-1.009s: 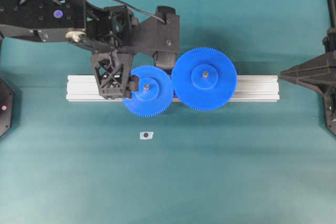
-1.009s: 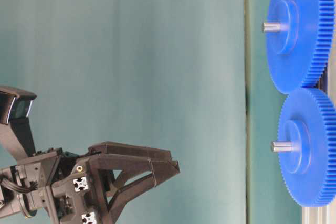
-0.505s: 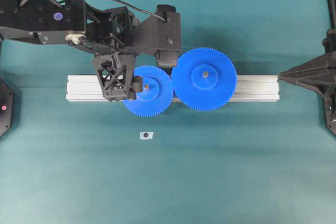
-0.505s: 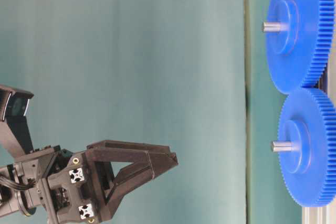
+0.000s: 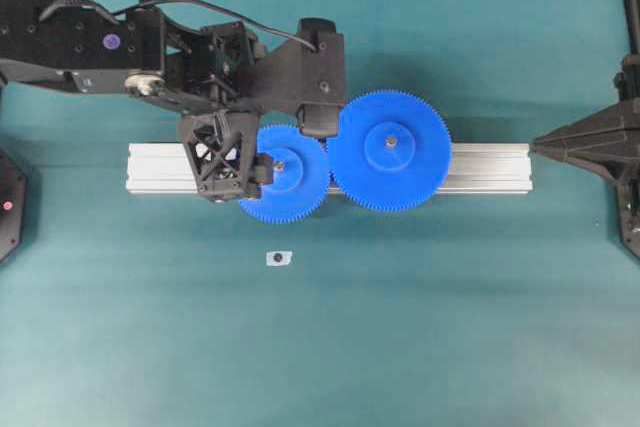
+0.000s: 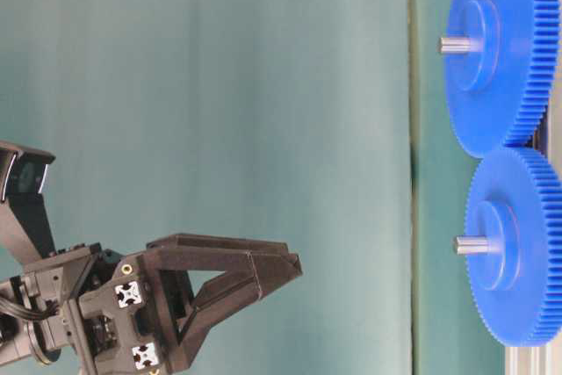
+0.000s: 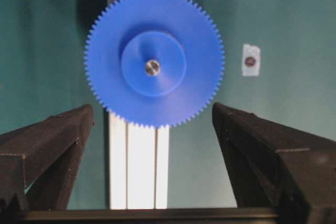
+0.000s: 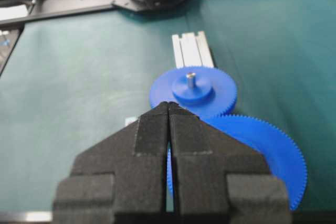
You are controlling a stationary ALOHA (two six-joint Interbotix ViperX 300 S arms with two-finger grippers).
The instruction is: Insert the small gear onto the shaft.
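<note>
The small gear (image 5: pixel 297 187) (image 7: pixel 173 98) sits on the shaft (image 5: pixel 279 161) (image 6: pixel 470 245), whose grey tip (image 7: pixel 152 67) pokes through the hub. Its teeth meet those of the larger blue gear (image 5: pixel 410 162). My left gripper (image 5: pixel 288 152) (image 7: pixel 152 109) hangs open above the small gear, one finger on each side and clear of it. The table-level view shows the left gripper (image 6: pixel 285 270) well off the gear faces. My right gripper (image 5: pixel 535 144) (image 8: pixel 169 104) is shut and empty at the right end of the rail, pointing at the gears.
Both gears stand on a silver aluminium rail (image 5: pixel 480 169) (image 7: pixel 136 166) lying across the teal mat. A tiny white square with a dark dot (image 5: pixel 279 258) (image 7: pixel 251 60) lies on the mat in front of the small gear.
My left gripper has drifted slightly over the small gear and stays open. The gears and the right arm have not moved.
</note>
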